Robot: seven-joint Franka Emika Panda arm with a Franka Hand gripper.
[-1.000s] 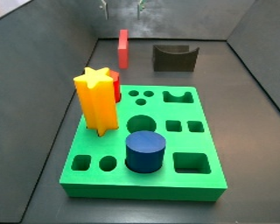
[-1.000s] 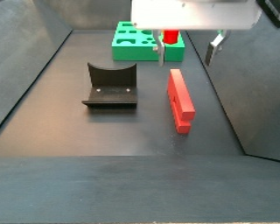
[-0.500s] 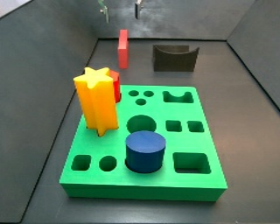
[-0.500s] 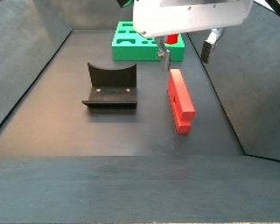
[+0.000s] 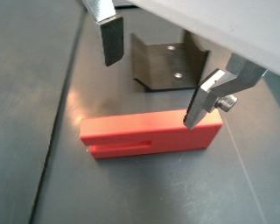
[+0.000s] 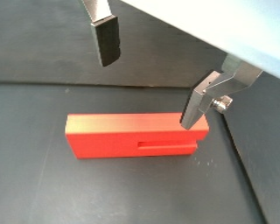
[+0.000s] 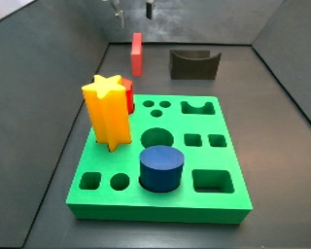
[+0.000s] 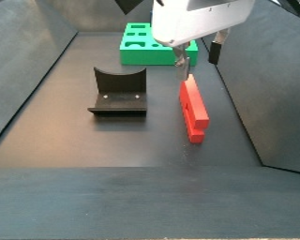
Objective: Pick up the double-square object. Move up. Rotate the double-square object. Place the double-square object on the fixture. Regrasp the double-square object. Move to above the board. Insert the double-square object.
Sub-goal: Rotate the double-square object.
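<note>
Pincer (image 6: 152, 74) released, fingers hovering above the double-square object (image 6: 136, 137); bare floor around it.

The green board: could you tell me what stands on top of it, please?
On the board stand a yellow star prism and a blue cylinder. Something red behind the star is mostly hidden. The gripper hovers elsewhere.

Side view, board (image 7: 158, 156) end: high, close over board, facing fixture (image 7: 193, 63) at far wall. Side view, opposite end: fixture (image 8: 119, 92) near, board (image 8: 145, 45) far. Wrist views: both close, looking down past gripper (image 5: 154, 83) (image 6: 150, 80); the block (image 5: 149, 136) (image 6: 136, 136) appears in all four.
</note>
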